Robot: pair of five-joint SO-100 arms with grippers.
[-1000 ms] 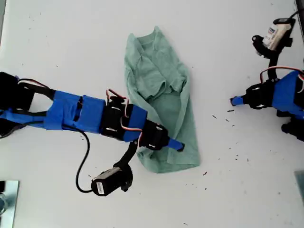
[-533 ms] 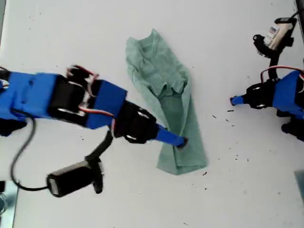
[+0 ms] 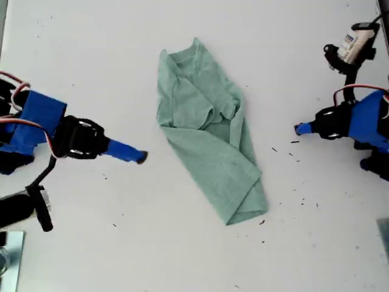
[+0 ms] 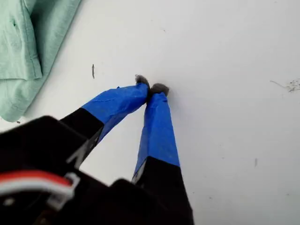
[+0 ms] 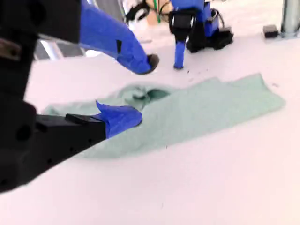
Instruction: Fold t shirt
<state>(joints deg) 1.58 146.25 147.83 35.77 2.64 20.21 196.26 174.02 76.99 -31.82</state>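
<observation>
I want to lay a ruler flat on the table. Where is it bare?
Bare table runs along the exterior view's top edge and its bottom middle. The band between is crowded: my second gripper, the t shirt, then my first gripper.

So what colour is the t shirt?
Pale sage green, heathered; the t shirt shows best in the exterior view.
</observation>
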